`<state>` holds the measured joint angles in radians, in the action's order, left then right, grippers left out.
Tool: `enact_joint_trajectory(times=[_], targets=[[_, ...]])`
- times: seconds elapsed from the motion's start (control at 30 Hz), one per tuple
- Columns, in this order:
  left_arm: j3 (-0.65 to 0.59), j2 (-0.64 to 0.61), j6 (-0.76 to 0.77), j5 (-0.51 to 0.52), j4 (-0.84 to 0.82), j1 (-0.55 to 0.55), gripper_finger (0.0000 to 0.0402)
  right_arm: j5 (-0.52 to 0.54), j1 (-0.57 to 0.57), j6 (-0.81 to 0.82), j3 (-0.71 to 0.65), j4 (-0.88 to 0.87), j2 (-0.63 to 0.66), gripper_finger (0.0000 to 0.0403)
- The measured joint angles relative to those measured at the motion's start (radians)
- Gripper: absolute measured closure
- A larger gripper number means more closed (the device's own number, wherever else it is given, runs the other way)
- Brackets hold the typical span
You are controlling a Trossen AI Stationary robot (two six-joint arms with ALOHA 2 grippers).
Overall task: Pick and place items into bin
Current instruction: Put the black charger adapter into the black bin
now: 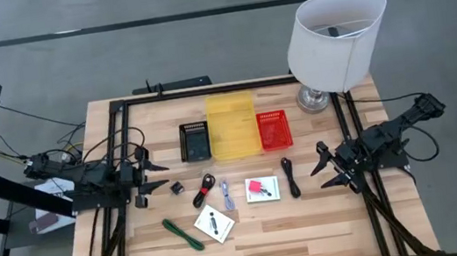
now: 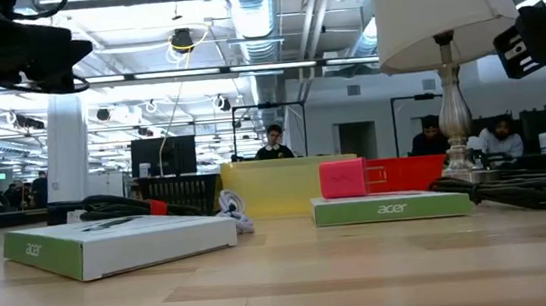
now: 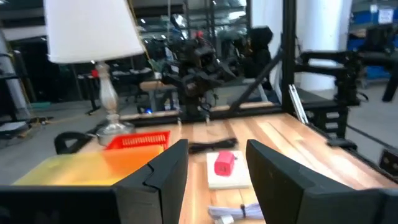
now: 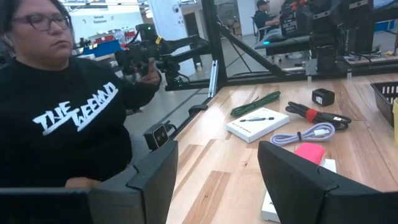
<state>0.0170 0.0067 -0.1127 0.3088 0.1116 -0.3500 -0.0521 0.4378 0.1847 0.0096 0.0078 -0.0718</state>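
**High view: left arm moving, right arm waiting, items unpicked**

The black cord (image 1: 290, 175) is lying lower centre, long axis vertical, just left of the right gripper (image 1: 322, 169), the nearer arm. Both grippers' fingers are standing apart, empty; left gripper (image 1: 154, 177) is moving at centre-left.

Three bins (image 1: 233, 126) side by side behind the loose items (image 1: 220, 201); lamp (image 1: 335, 30) apparently at the table's (image 1: 313, 232) back-right corner.

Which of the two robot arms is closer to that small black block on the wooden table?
The left. Its fingers hang open just beside the small black block, toward the table's left edge. The right fingers, also open, wait far across the table, beyond the cards and cords.
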Motion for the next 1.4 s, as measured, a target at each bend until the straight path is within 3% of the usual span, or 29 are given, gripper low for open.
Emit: enact_joint_trajectory(times=[0.27,0.53,0.67,0.97,1.2,1.4], targets=[[0.066,0.0,-0.053,0.275,-0.006,0.0,0.0243,0.0,0.0,0.0,0.0,0.0,0.0,0.0184],[0.206,0.094,0.019,0.391,-0.161,0.0,0.0243,0.0,0.0,0.0,0.0,0.0,0.0,0.0184],[0.27,0.199,0.121,0.394,-0.194,0.0,0.0243,0.0,0.0,0.0,0.0,0.0,0.0,0.0184],[0.441,0.49,0.475,0.389,-0.478,0.0,0.0243,0.0,0.0,0.0,0.0,0.0,0.0,0.0184],[0.53,0.612,0.582,0.276,-0.597,0.0,0.0243,0.0,0.0,0.0,0.0,0.0,0.0,0.0184],[0.57,0.66,0.73,0.295,-0.75,0.0,0.0243,0.0,0.0,0.0,0.0,0.0,0.0,0.0184]])
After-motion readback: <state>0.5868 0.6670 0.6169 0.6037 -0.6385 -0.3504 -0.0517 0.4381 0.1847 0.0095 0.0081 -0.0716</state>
